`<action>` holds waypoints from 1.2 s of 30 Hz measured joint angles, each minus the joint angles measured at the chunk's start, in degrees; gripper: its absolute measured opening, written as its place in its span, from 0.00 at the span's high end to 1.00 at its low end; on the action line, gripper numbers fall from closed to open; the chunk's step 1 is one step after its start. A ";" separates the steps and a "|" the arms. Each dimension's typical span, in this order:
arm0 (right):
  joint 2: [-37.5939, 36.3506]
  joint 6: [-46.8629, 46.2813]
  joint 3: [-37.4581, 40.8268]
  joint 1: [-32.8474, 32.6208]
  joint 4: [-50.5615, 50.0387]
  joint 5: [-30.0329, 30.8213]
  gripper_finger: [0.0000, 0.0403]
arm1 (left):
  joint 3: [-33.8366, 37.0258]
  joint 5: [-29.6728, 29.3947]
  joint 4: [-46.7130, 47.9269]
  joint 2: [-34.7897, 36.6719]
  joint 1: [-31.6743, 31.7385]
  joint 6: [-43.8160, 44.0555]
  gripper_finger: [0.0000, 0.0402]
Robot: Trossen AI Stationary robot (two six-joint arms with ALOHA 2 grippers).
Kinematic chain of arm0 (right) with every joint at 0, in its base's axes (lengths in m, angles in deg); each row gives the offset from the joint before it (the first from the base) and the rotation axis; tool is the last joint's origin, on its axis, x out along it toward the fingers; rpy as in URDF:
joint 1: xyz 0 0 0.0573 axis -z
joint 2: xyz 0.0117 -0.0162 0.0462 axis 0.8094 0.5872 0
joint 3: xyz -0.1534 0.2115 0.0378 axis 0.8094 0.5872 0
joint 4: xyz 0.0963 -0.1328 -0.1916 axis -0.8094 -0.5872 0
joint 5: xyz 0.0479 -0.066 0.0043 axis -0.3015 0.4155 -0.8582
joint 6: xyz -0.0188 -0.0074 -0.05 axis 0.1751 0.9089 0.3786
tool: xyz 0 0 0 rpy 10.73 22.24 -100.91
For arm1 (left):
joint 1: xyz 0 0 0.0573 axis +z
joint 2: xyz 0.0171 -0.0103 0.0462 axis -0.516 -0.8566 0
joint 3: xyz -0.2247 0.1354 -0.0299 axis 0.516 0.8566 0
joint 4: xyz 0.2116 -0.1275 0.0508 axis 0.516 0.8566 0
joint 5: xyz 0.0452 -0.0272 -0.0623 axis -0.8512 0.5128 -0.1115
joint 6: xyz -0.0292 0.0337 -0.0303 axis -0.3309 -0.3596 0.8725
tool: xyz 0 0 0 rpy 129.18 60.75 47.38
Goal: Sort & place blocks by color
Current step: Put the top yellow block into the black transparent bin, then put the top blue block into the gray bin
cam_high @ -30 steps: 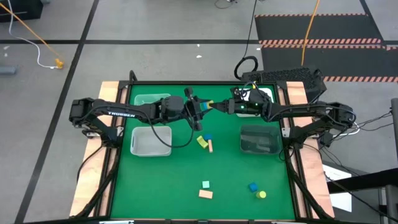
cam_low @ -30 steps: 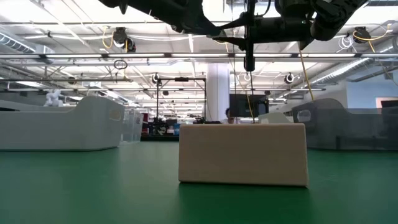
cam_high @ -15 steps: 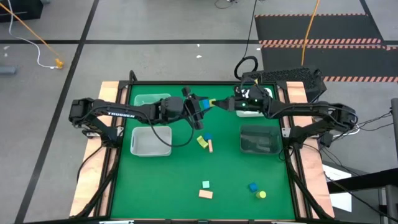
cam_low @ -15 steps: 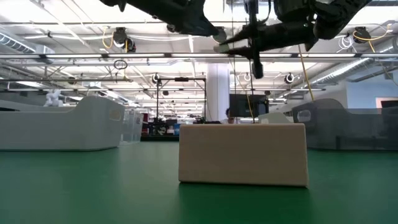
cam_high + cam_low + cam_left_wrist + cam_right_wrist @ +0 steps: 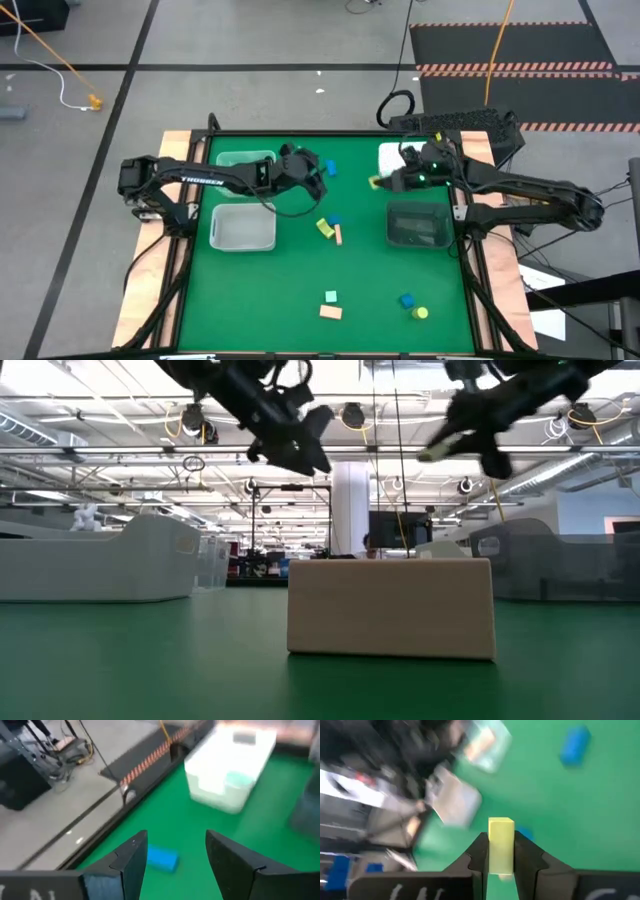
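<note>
My right gripper (image 5: 380,182) hangs over the table's far right part, shut on a yellow block (image 5: 501,832); it also shows in the low view (image 5: 440,452). Left of it, my left gripper (image 5: 318,170) hangs open with nothing between its fingers (image 5: 175,845). A blue block (image 5: 162,858) lies flat on the green mat just ahead of it (image 5: 331,168). Mid-table lie a yellow (image 5: 324,228), a blue (image 5: 335,218) and a tan block (image 5: 339,236). Near the front edge lie a mint (image 5: 330,297), a tan (image 5: 331,312), a blue (image 5: 406,300) and a yellow one (image 5: 421,313). My right gripper pinches the yellow block's two long sides (image 5: 501,857) between its two fingers. The block lies along the fingers, and its free end sticks out past the fingertips. The fingers come from the table's right, slanting down. The block is lifted clear of the mat.
Two clear bins stand at the left, the far one (image 5: 245,160) with tan inside, the near one (image 5: 243,228) beside it. At the right stand a white bin (image 5: 405,155) and a dark bin (image 5: 417,224). A tan block (image 5: 390,608) fills the low view's middle.
The two grippers met over the far middle of the table and have parted. My right gripper has drawn back toward the table's right edge with the yellow block. My left gripper has drawn back a little toward the left, sunk and rolled.
</note>
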 joint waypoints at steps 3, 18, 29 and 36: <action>-3.12 -2.52 0.00 -2.36 -10.26 -0.15 0.90 | 0.23 2.19 -0.89 -2.65 1.35 3.36 0.50; -3.69 -9.54 0.02 -10.43 -33.44 1.80 0.90 | 0.19 7.03 -7.60 -15.02 5.68 14.40 0.50; -0.72 -4.56 0.02 -11.29 -35.14 1.76 0.55 | 0.19 7.82 -7.88 -15.10 6.62 23.35 0.50; -0.75 -4.75 0.02 -11.29 -35.08 1.52 0.38 | 0.19 15.35 -7.85 -15.10 6.72 9.79 0.50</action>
